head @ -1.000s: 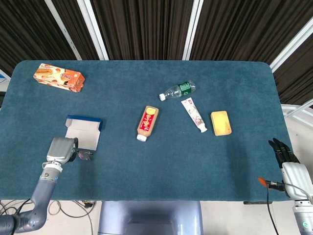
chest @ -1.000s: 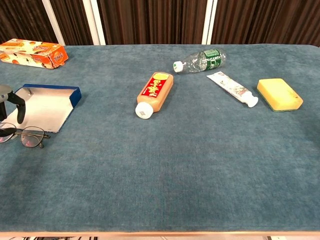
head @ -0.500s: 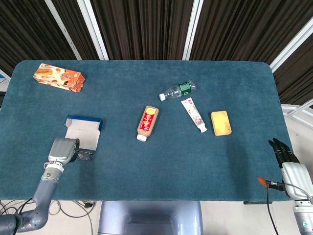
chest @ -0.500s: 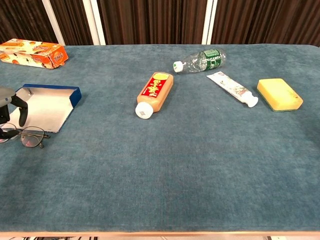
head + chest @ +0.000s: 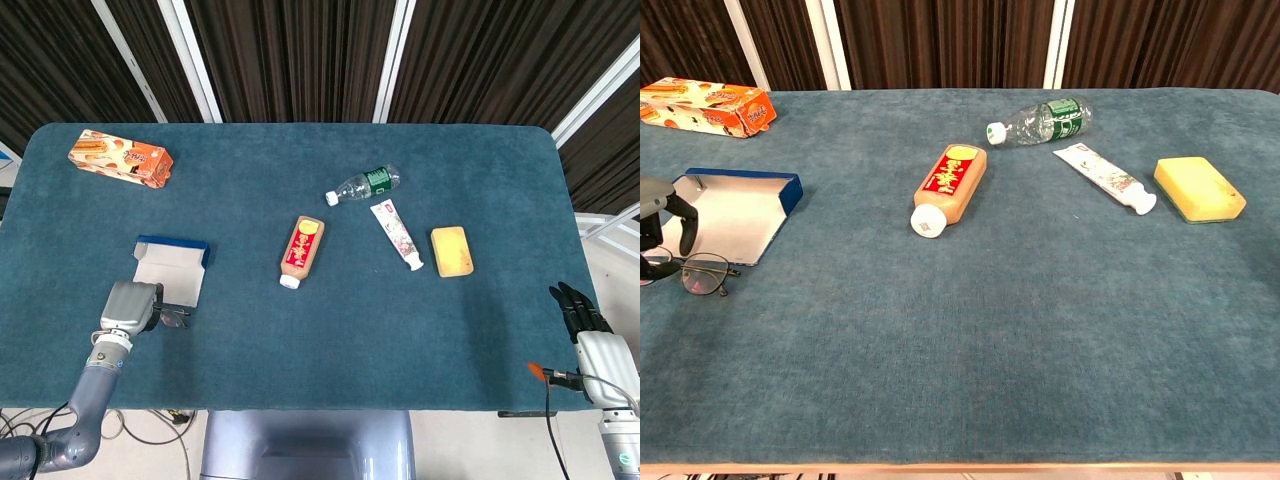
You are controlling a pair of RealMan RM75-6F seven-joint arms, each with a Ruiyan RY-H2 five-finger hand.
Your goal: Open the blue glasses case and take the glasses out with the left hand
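The blue glasses case (image 5: 170, 268) (image 5: 735, 210) lies open on the left of the table, its white inside facing up and nothing in it. The glasses (image 5: 174, 319) (image 5: 702, 273) lie flat on the cloth just in front of the case. My left hand (image 5: 128, 306) (image 5: 660, 215) hovers over their left half, its dark fingers (image 5: 686, 232) hanging down apart above the bridge; the left lens is mostly hidden at the frame edge. My right hand (image 5: 583, 318) hangs off the table's near right corner, fingers straight, holding nothing.
An orange snack box (image 5: 120, 160) lies at the far left. Mid-table lie a red sauce bottle (image 5: 302, 250), a clear water bottle (image 5: 364, 184), a toothpaste tube (image 5: 397, 235) and a yellow sponge (image 5: 451, 250).
My left hand has barely moved, and the glasses stayed in place on the cloth. The right hand has not moved.
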